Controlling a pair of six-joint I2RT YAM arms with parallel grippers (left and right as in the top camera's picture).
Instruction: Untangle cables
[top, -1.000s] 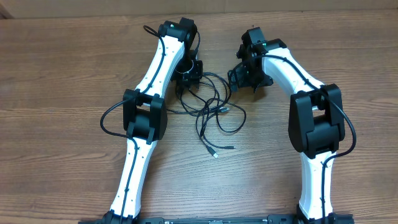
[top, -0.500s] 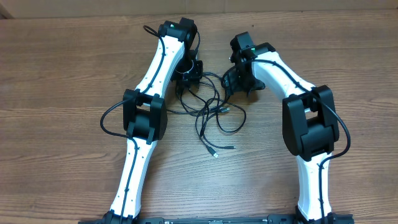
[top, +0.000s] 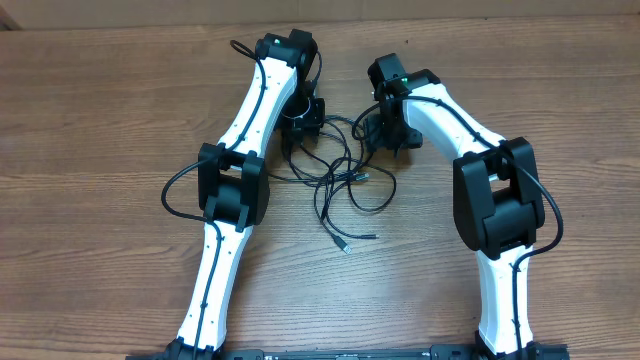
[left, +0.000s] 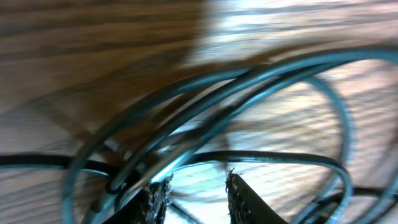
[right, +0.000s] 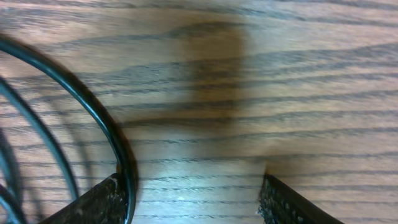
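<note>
Overhead, the cables are lying tangled mid-frame on the surface. My right gripper is standing partly closed, one strand beside its left-of-frame finger (unpinched). My left gripper is showing a narrow gap, and I cannot tell whether it is clamping anything. I am judging this a first grab, with crossed loops calling for gentle pulling.

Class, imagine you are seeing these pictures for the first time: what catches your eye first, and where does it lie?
First, the black cables, a loose tangle of loops in the middle of the wooden table. Next, the two white-and-black arms leaning in from either side, with the left gripper and the right gripper both at the tangle's far edge.
</note>
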